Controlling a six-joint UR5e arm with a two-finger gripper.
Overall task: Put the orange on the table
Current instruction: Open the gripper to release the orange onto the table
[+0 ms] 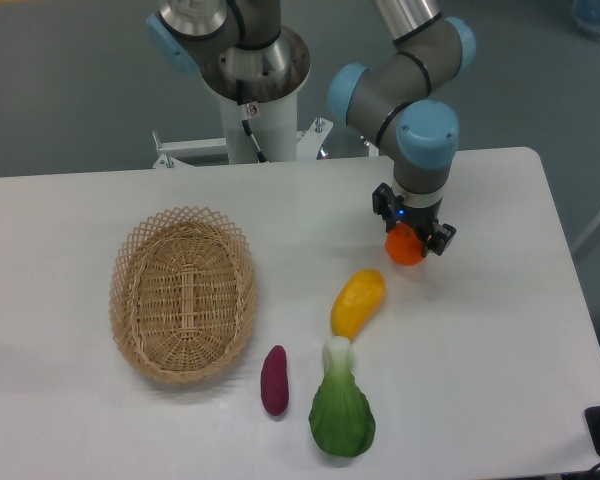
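The orange [404, 248] is a small round bright-orange fruit held in my gripper [412, 235], which is shut on it from above. It hangs over the white table [480, 350], right of centre and just above and to the right of the yellow mango-like fruit. The gripper body hides the top of the orange, and I cannot tell whether the fruit touches the tabletop.
A yellow-orange elongated fruit [358, 302] lies just below-left of the orange. A green leafy vegetable [341, 412] and a purple sweet potato [274, 379] lie near the front. An oval wicker basket [183, 294] stands at the left. The arm's base [252, 90] is at the back.
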